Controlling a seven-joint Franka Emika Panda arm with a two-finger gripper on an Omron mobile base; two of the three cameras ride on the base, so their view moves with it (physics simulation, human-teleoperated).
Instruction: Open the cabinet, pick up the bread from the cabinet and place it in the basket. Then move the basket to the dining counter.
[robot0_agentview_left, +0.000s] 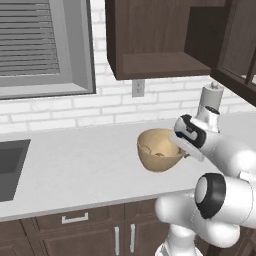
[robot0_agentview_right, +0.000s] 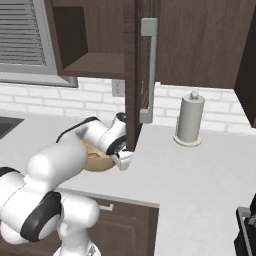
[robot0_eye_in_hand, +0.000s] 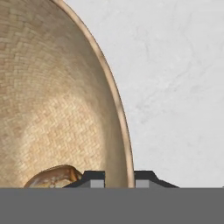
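Observation:
The round tan woven basket (robot0_agentview_left: 156, 152) sits on the white worktop below the cabinet (robot0_agentview_left: 150, 55), whose shelf stands open and bare. Its glass-paned door (robot0_agentview_right: 134, 75) with the long grey handle (robot0_agentview_right: 148, 70) is swung out above my arm. My gripper (robot0_agentview_left: 183, 149) is shut on the basket's right rim (robot0_eye_in_hand: 124, 131), one fingertip inside the wall and one outside. The golden-brown bread (robot0_eye_in_hand: 52, 176) lies in the bottom of the basket, close to my inner fingertip. The dining counter is out of view.
A paper towel roll (robot0_agentview_right: 190, 120) stands by the brick wall to the right. A dark sink (robot0_agentview_left: 10, 167) is set in the worktop at the left, under a window (robot0_agentview_left: 40, 45). Drawers with silver handles (robot0_agentview_left: 75, 218) run below the counter edge.

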